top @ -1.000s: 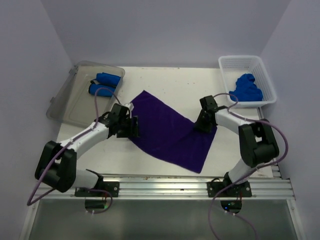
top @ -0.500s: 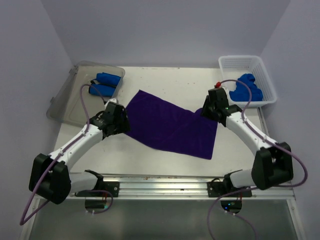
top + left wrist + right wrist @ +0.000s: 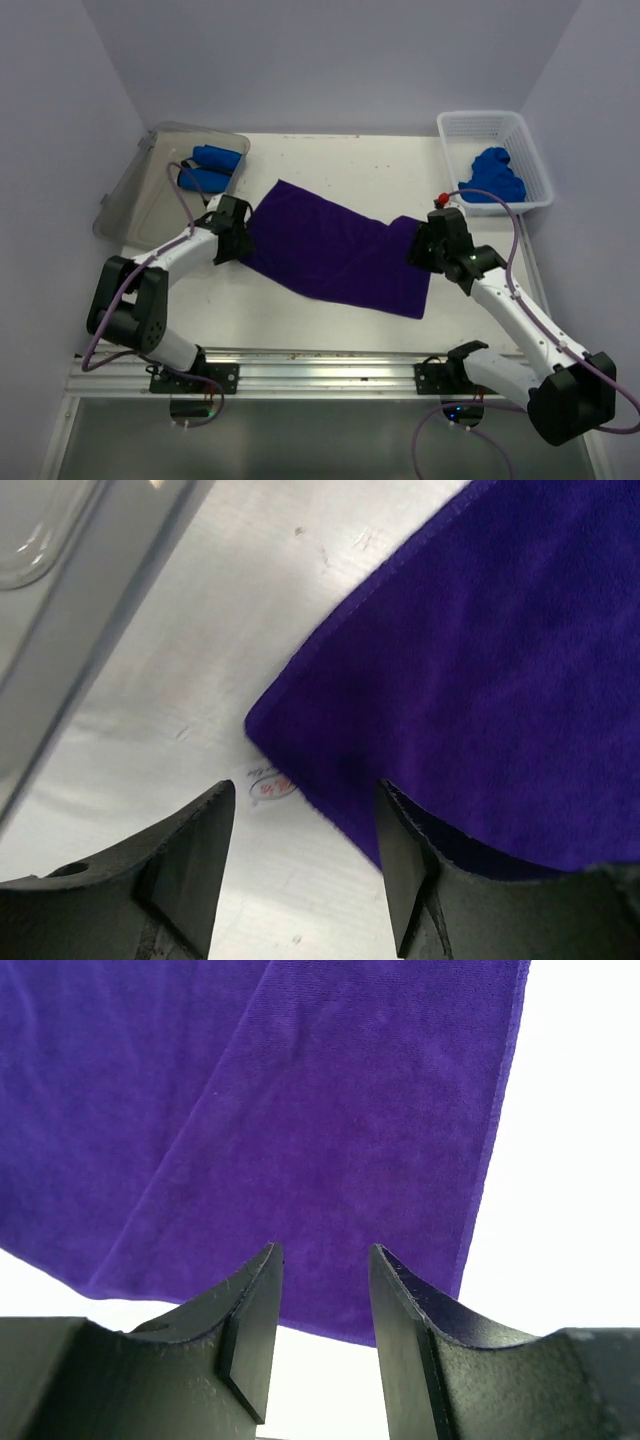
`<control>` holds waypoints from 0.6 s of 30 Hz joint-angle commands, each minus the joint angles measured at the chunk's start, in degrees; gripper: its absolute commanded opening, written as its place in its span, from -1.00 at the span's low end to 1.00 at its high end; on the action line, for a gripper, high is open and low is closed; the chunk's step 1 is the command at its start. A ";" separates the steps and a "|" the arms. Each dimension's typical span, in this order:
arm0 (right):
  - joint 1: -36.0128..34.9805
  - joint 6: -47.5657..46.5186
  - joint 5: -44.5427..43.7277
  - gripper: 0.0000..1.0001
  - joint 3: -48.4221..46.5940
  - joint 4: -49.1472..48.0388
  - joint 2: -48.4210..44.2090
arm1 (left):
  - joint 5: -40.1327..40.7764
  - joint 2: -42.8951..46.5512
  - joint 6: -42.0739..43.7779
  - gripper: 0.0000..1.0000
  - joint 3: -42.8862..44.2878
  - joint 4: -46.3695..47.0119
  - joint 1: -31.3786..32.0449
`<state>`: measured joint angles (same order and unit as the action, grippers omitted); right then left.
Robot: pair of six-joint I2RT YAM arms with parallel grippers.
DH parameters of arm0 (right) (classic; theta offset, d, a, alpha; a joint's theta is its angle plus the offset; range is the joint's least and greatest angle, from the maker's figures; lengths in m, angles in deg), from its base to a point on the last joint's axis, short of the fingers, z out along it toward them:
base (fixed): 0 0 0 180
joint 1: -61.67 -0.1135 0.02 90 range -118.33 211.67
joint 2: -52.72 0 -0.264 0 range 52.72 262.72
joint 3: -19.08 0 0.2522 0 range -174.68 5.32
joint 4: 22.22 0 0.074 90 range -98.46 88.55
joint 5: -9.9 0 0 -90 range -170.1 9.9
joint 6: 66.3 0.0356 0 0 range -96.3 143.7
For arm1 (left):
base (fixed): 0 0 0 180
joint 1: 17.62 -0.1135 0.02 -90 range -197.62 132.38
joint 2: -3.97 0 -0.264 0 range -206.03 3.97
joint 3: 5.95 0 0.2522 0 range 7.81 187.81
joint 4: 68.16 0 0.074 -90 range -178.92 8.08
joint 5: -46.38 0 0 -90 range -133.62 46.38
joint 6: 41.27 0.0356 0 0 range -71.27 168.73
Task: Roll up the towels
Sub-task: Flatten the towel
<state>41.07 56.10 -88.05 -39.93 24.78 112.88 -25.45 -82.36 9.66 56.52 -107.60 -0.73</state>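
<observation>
A dark purple towel (image 3: pixel 335 250) lies spread flat across the middle of the table. My left gripper (image 3: pixel 236 236) is at its left corner. In the left wrist view the gripper (image 3: pixel 305 810) is open, with the towel (image 3: pixel 480 650) corner just ahead and the right finger (image 3: pixel 400 860) over the towel's edge. My right gripper (image 3: pixel 426 247) hovers over the towel's right end. It is open (image 3: pixel 325 1270) above the near edge of the cloth (image 3: pixel 300 1110), with nothing between the fingers. Two rolled blue towels (image 3: pixel 205 166) lie in the tray, and a heap of blue towels (image 3: pixel 492 176) fills the basket.
A clear grey plastic tray (image 3: pixel 130 200) stands at the back left, close to my left arm. A white mesh basket (image 3: pixel 480 117) stands at the back right. A small printed label (image 3: pixel 268 788) lies on the table by the towel's corner.
The towel's right end has shifted and now lies flat and stretched out. The right arm swung outward, and its gripper rose. The left gripper shifted slightly towards the towel's left corner.
</observation>
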 commanded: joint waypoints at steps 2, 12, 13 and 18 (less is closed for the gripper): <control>0.03 2.30 2.31 -0.12 0.42 3.24 -2.06 | 0.90 -5.07 -2.50 0.20 2.18 8.35 -0.36; -0.05 12.23 1.45 -0.02 10.00 10.97 -12.42 | -0.77 -8.26 -4.08 -1.00 1.48 8.27 -0.36; -0.05 13.29 0.48 -0.02 11.32 11.06 -12.78 | -1.29 -7.12 -4.09 -1.00 0.69 8.09 -0.36; 0.03 18.48 -0.32 -0.04 14.93 11.85 -12.18 | -2.44 3.59 -4.70 -1.00 -6.42 5.46 -0.19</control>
<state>41.05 68.69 -87.06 -25.66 34.83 100.16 -27.00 -85.68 6.80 53.70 -99.77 -0.73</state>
